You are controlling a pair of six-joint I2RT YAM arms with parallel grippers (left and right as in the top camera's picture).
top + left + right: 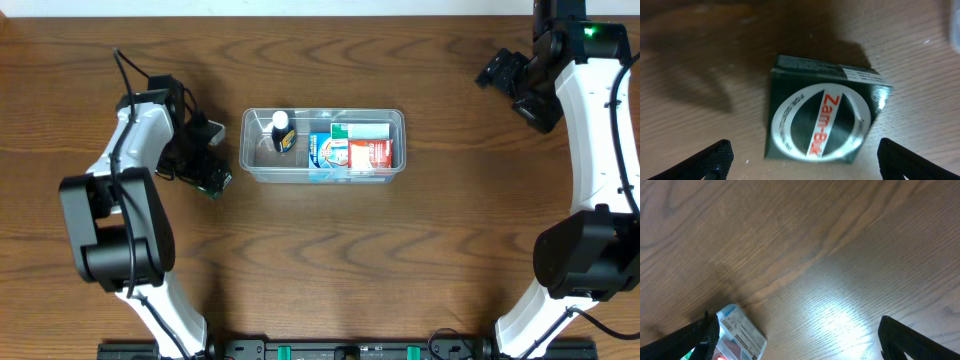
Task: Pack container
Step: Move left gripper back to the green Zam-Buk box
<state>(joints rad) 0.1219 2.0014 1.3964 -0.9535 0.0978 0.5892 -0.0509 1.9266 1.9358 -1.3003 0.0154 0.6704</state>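
Observation:
The clear plastic container sits mid-table and holds a small white-capped dark bottle, a blue and white box, a red and white box and a green and white box. A dark green Zam-Buk box lies on the table left of the container; it also shows in the overhead view. My left gripper is open above it, one finger on each side, not touching. My right gripper is open and empty, high at the far right. A container corner shows by its left finger.
The table is bare brown wood. The left arm's links stand over the left side and the right arm runs down the right edge. The arm bases sit along the front edge.

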